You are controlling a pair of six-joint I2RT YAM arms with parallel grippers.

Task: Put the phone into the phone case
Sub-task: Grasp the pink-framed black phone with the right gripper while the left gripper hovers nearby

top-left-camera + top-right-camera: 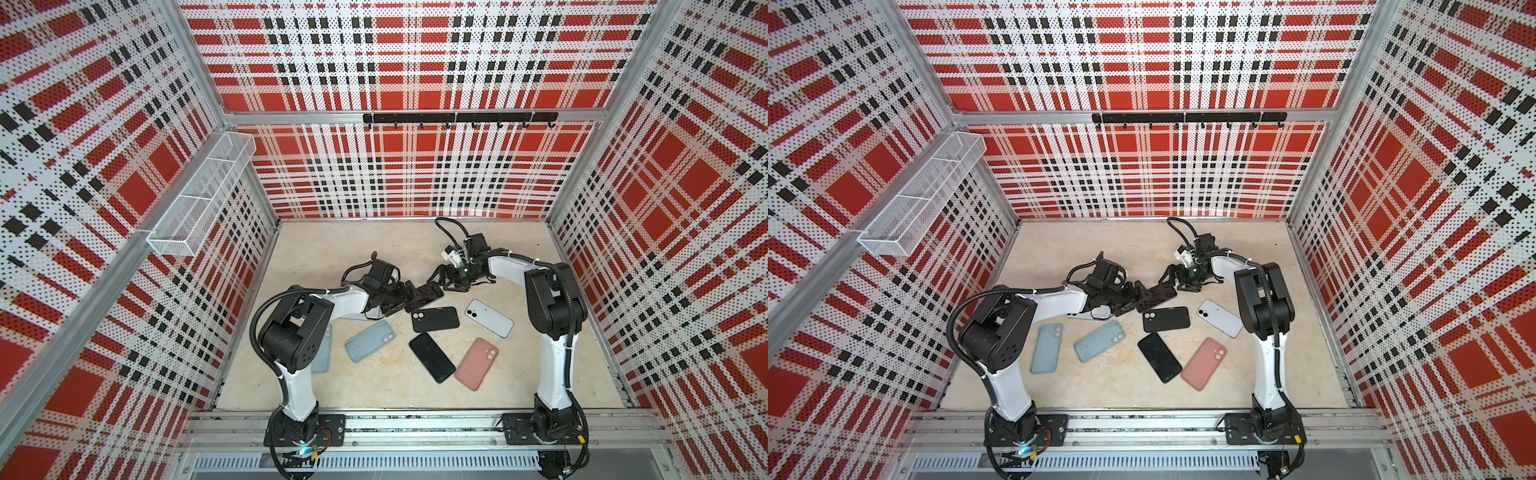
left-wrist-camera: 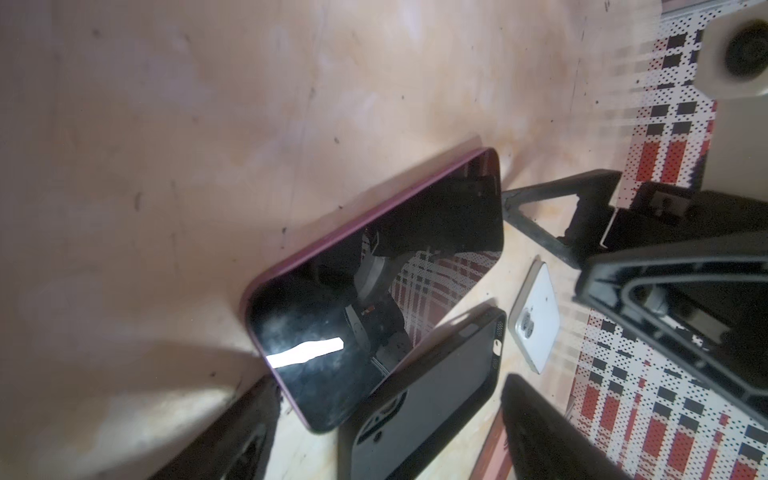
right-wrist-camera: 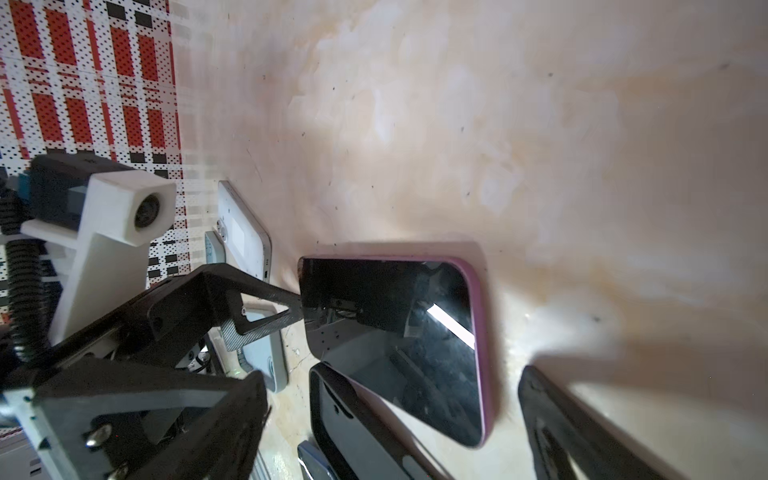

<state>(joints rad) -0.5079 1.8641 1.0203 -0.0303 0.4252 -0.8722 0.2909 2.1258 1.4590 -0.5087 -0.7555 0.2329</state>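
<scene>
A phone [image 1: 424, 294] with a dark screen and a maroon rim lies screen up in the middle of the floor, between my two grippers. Its near long side overlaps a black phone case [image 1: 435, 319]. My left gripper [image 2: 390, 440] is open, its fingers [image 2: 237, 432] standing either side of one short end of the phone [image 2: 374, 291]. My right gripper [image 3: 390, 432] is open round the other short end of the phone [image 3: 415, 345]. In the right wrist view a left finger [image 3: 266, 303] touches the phone's far end.
On the floor nearer the front lie a white phone [image 1: 488, 318], a black phone [image 1: 432, 357], a pink case [image 1: 476, 363] and two blue-grey cases [image 1: 1099, 340] [image 1: 1046, 347]. A wire basket [image 1: 199, 195] hangs on the left wall. A hook rail [image 1: 459, 118] runs along the back wall.
</scene>
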